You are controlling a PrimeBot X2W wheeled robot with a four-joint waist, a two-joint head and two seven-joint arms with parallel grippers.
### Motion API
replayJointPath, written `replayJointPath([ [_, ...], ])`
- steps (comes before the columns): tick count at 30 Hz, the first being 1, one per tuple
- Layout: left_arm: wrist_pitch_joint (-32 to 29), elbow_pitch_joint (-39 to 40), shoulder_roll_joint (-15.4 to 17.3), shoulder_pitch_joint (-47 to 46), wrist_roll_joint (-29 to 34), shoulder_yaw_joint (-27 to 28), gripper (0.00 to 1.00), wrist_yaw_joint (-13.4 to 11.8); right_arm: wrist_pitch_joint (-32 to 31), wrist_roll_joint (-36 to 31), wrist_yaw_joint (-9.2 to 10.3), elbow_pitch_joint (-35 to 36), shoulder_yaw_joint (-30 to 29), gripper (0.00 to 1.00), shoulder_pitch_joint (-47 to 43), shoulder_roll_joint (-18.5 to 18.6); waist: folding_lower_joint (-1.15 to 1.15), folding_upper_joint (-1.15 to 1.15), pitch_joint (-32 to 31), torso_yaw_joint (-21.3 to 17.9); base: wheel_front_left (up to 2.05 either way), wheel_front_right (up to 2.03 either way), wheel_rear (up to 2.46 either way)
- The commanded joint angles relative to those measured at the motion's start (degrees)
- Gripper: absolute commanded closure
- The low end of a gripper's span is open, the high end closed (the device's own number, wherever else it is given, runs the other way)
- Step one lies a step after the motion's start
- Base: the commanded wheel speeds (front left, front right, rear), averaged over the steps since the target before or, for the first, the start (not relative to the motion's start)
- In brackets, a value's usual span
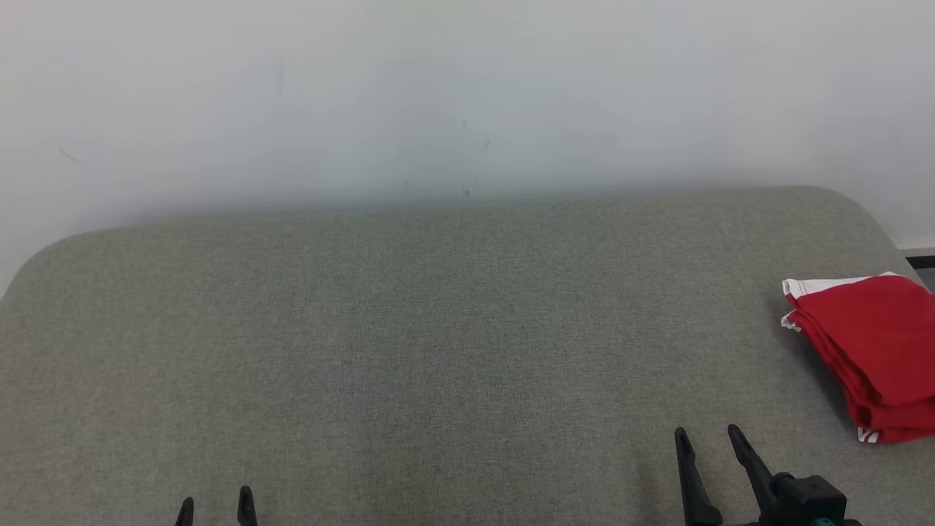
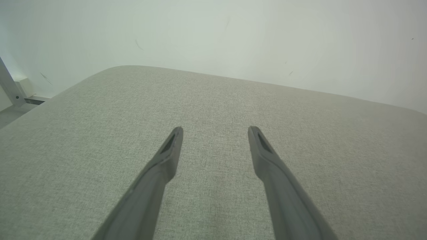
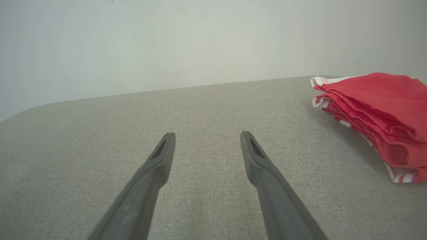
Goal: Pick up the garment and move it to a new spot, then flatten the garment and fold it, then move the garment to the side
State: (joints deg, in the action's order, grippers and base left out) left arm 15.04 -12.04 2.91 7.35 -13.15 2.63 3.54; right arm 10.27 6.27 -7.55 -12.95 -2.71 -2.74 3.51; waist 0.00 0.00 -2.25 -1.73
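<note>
Grey woven fabric covers the counter (image 1: 438, 329), a broad padded top with rounded far corners, set against a plain white wall (image 1: 467, 88). The garment (image 1: 869, 351) is red with white stripes at its edges. It lies folded into a thick stack of layers at the counter's right edge, about halfway back. In the right wrist view its layered folds face the camera from the right side. In the left wrist view a pale metal bar (image 2: 8, 86) slants beside the counter's far left corner.

The right fingers (image 1: 745, 456) rise from the near edge, left of the garment and nearer than it. They are apart from it, with grey fabric lying between. They are spread wide and grip nothing. The tips of the left fingers (image 1: 247, 505) show at the lower left, well apart from the garment. They too are spread wide and empty above the fabric. Whether either pair touches the counter cannot be told.
</note>
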Motion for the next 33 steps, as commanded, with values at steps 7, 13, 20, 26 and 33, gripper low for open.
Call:
replayJointPath([
  [7,-0.15,-0.98,-0.05,-0.11,-0.16,0.12,1.00,0.04,-0.18,0.20,-0.01,-0.77,-0.14,1.00,-0.15,-0.04,0.00,0.00,0.05,-0.02,0.00,0.00,0.00],
  [13,-1.39,-3.32,-0.31,-0.31,-2.64,0.28,1.00,0.14,-1.02,2.82,-0.01,-3.17,-0.48,1.00,-0.54,-0.09,0.00,0.00,0.10,0.01,0.00,0.00,0.00],
  [20,-3.09,-3.20,-0.28,-1.48,-9.11,0.60,1.00,0.47,-2.39,9.85,0.00,-2.94,-0.79,1.00,0.30,-0.14,0.00,0.00,0.21,0.09,0.00,0.00,0.00],
  [26,-4.81,-2.91,-0.25,-2.64,-16.10,0.82,1.00,0.82,-3.70,17.45,0.00,-2.57,-0.97,1.00,1.09,-0.19,0.00,0.00,0.34,0.19,0.00,0.00,0.00],
  [33,-6.48,-2.74,-0.21,-3.77,-22.50,1.10,1.00,1.13,-4.97,24.41,0.01,-2.33,-1.22,1.00,1.89,-0.23,0.00,0.00,0.48,0.29,0.00,0.00,0.00],
])
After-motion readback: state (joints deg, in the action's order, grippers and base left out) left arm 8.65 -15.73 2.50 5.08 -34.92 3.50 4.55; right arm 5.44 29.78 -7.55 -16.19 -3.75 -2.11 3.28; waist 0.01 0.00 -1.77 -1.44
